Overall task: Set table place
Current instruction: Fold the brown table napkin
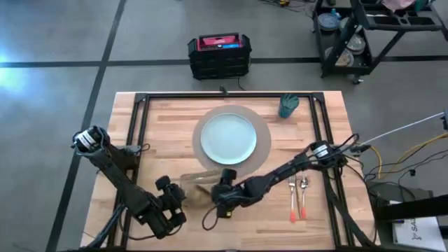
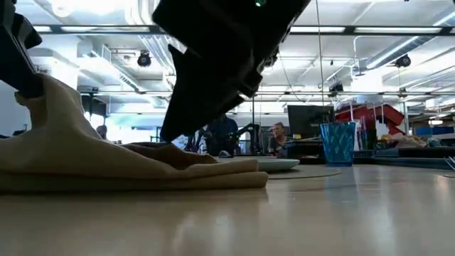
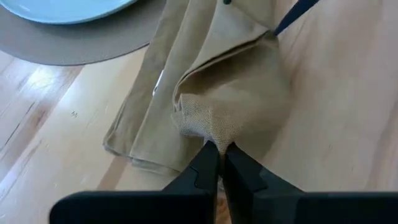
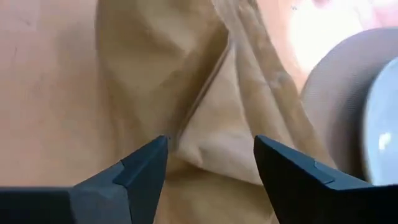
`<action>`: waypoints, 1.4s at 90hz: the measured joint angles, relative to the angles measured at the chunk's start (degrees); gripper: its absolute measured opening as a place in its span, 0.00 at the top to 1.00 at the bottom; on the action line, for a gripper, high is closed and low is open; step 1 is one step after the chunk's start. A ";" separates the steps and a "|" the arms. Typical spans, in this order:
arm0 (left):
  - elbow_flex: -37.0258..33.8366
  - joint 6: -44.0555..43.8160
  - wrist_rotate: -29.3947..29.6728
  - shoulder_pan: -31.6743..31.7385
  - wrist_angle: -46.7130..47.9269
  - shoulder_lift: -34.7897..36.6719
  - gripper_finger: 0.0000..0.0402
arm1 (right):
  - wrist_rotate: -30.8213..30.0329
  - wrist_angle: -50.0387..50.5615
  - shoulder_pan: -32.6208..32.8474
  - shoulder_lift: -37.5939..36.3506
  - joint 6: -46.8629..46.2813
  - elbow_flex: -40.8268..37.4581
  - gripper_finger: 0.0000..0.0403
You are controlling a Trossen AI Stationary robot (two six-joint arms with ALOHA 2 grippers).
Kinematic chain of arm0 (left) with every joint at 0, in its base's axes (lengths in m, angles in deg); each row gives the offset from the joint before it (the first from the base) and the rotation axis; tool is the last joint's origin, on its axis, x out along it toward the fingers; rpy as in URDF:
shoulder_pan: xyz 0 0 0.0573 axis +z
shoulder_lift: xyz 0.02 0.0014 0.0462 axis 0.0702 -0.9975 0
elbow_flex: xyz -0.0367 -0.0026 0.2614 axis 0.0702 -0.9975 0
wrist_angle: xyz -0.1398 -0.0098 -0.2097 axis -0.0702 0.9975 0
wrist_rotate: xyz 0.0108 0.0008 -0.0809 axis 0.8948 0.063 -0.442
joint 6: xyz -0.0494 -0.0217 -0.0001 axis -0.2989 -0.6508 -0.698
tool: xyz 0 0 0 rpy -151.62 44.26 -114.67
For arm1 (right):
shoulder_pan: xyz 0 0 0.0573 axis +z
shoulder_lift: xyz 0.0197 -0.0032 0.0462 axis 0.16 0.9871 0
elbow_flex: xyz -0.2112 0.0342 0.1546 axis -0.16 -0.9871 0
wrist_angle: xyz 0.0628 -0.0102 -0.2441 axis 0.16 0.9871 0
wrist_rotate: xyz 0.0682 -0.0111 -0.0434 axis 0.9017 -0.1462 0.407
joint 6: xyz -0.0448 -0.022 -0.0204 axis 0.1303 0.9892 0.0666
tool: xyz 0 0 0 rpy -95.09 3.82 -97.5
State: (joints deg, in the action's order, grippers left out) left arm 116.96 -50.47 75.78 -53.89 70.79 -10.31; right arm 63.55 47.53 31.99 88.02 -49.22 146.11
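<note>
Two pincers meet over the napkin point(image 3: 211, 87), and we judge that laying it flat beside the plate is the step in hand. Our left gripper point(image 3: 217, 152) has its fingers together, clamped on a bunched corner of the cloth and lifting it into a small peak. Just across the cloth from it, our right gripper point(image 4: 211, 158) hangs with its fingers apart above the folds, holding nothing. The napkin lies rumpled between the two, its far edge just reaching the round mat point(image 3: 68, 46).

We think the next move calls for the right gripper to come down on the opposite edge so we can pull the cloth taut and spread it, without dragging the mat or nudging the plate point(image 1: 228, 137) that sits on it beyond both pincers.

Off to the right gripper's side, well apart from the napkin, the fork point(image 1: 292, 201) and spoon point(image 1: 304, 199) lie side by side. Farther still, past the plate, the teal cup point(image 1: 288, 106) stands upright near the far rail.

The table point(image 1: 168, 126) is pale wood crossed by a black frame. Beyond it we see a grey floor, a black crate point(image 1: 219, 56) and a cart point(image 1: 378, 31), and in the low view people sitting at screens
</note>
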 joint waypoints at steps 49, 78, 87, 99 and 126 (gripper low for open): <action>-0.13 -0.03 0.15 0.26 1.08 0.00 1.00 | 1.32 -3.89 -1.46 3.27 0.40 -0.49 0.51; -0.35 -0.48 0.13 0.66 5.17 0.00 1.00 | -1.50 -3.24 -1.56 2.33 0.73 -0.51 0.97; -1.02 -1.03 0.10 0.66 5.40 0.04 1.00 | -1.94 -2.44 -1.57 1.70 0.36 -0.49 0.99; -2.17 -2.26 -0.57 0.63 5.40 0.04 1.00 | -2.55 0.15 -1.14 1.34 -0.75 -0.49 1.00; -3.13 -3.04 -0.81 0.66 6.02 0.23 1.00 | -12.55 18.68 1.34 -1.40 -5.08 5.84 1.00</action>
State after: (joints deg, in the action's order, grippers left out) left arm 113.83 -53.51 74.96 -53.24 76.81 -10.09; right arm 51.00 66.21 33.33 86.62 -54.30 151.95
